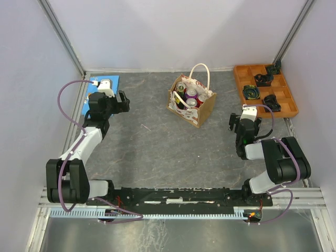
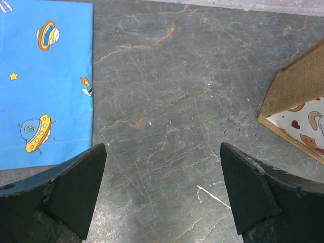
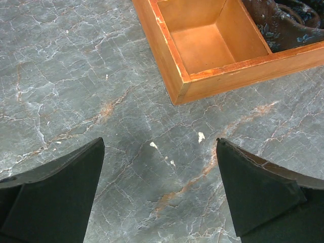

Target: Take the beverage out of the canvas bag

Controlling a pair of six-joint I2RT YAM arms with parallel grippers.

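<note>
Showing cans point(image 1: 190, 95) inside canvas bag point(image 1: 205, 111): top view only.

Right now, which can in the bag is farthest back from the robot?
The can tucked in the canvas bag's far-left corner; the pink-purple cans sit closer to the front.

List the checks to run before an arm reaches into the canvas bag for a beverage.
1. The small tan canvas bag stands upright, top open: ok.
2. The colourful metal beverage cans show inside it: ok.
3. The left tool is open and empty: ok.
4. The right tool is open and empty: ok.
5. The white looped handles are clear of the cans: cannot tell.
</note>
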